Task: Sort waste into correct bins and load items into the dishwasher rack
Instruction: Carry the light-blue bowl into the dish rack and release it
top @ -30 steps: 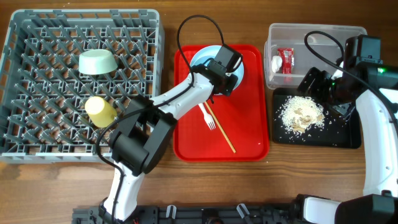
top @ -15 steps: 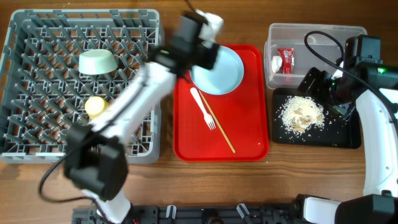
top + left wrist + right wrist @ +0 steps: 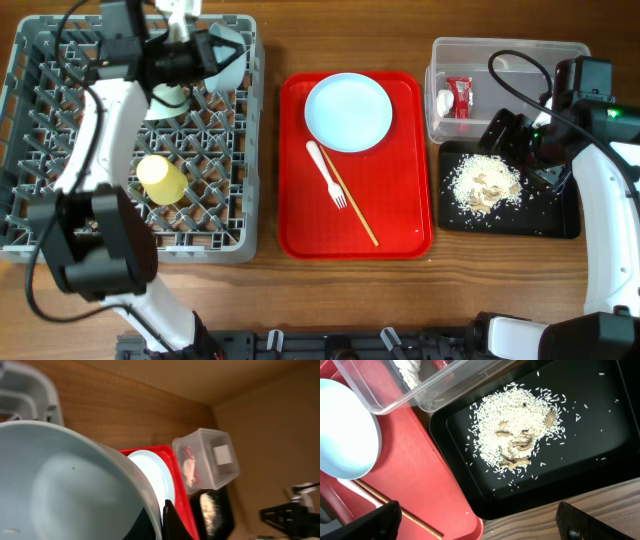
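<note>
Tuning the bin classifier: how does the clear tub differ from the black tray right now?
The clear tub is see-through with tall walls; the black tray is opaque and shallow. The tub holds a red wrapper and a white scrap; the tray holds a pile of rice-like food scraps. Both are rectangular, of similar footprint, and sit right of the red serving tray.

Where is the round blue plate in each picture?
Overhead: the plate lies at the top of the red tray, near the middle of the picture.
Left wrist: a crescent of the plate shows low centre, behind the light blue bowl.
Right wrist: the plate is at the left edge, cut off.
Landmark: the clear tub shows in all three.
</note>
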Robot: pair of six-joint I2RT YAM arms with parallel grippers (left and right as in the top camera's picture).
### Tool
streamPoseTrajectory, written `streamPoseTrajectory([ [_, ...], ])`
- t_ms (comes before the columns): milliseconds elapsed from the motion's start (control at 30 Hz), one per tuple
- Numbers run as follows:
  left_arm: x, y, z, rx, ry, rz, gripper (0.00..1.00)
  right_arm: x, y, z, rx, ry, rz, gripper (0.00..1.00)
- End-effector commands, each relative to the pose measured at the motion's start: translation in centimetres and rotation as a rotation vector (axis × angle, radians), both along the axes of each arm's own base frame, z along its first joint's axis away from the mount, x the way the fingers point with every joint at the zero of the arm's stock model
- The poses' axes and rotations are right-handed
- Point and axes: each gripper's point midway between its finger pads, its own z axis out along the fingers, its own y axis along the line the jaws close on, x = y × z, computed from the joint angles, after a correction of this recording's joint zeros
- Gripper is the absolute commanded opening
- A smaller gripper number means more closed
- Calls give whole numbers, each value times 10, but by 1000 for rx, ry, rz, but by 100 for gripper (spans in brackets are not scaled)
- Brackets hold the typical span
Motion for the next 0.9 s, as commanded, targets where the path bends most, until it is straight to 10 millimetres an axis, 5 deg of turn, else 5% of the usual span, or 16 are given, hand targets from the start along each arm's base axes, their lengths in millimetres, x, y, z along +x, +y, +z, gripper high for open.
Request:
streamPoseTrajectory([
  [0,-2,15,-14,-203,88,-58,4,-1,1,9,1,-28,10,100],
  [400,7,68,-48,-331,187,27,4,-1,1,9,2,-28,9,100],
  [867,-7,60,-11,-493,132,-129,4,-2,1,8,4,-23,7,100],
])
